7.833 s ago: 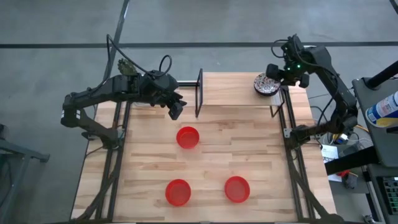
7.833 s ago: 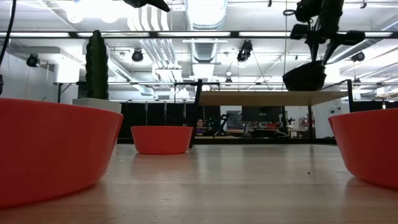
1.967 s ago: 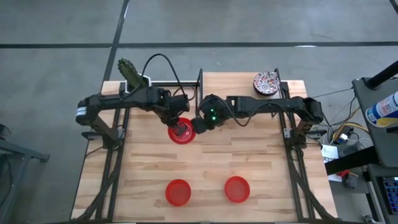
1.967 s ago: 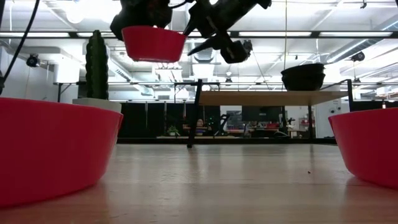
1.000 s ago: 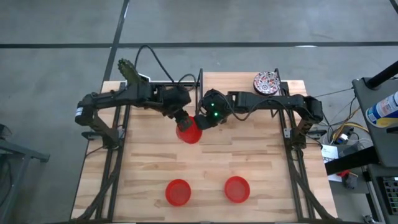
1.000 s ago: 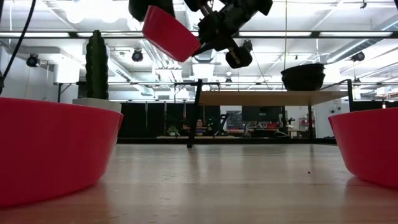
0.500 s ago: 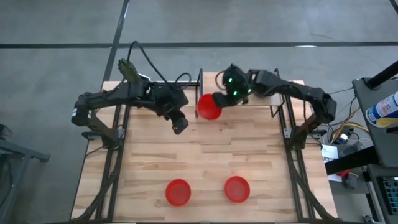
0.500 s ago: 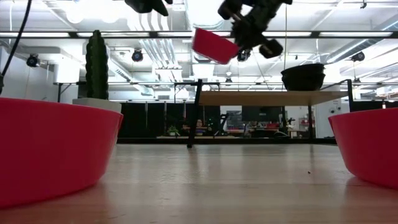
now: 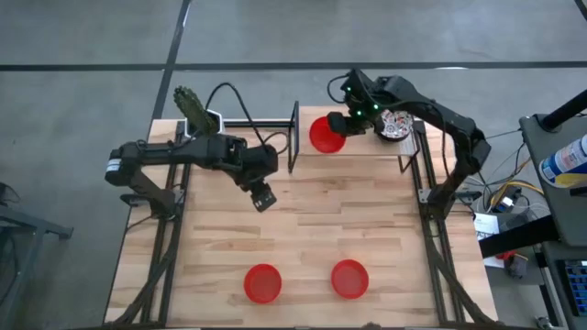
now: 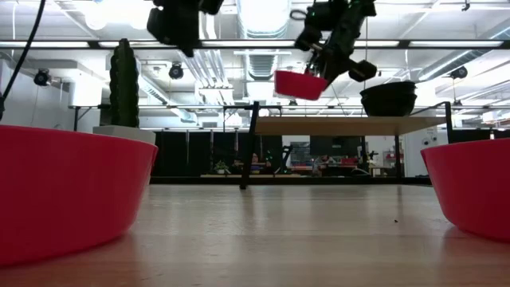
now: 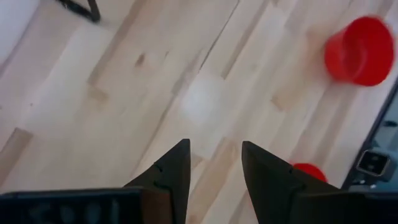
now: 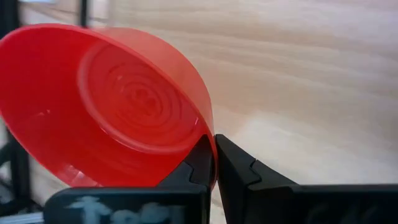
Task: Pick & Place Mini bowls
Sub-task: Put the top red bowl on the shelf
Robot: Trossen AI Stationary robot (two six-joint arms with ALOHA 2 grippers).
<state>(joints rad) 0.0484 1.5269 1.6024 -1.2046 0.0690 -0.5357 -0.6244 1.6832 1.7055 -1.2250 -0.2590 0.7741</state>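
Two arms are reaching over the wooden table (image 9: 367,220), and their positions have changed from half a second ago. The right gripper (image 9: 341,125) is now hanging over the table's far edge, having carried its red bowl (image 9: 325,135) away from the middle toward the floral bowl (image 9: 396,126) at the far right corner. Its fingers are pinching the bowl's rim (image 12: 208,146) between them, and the bowl is hanging clear of the wood, slightly tilted in the low view. The left gripper (image 9: 262,196) is hovering over the table's left-centre with its fingers (image 11: 177,171) spread and nothing between them — it has moved a little toward the front. Two more red bowls (image 9: 263,282) (image 9: 349,279) are sitting near the front edge, unmoved. A cactus (image 9: 190,105) is standing at the far left corner. In the low view the front bowls are cut off at both sides — and the floral bowl is showing only as a dark silhouette.
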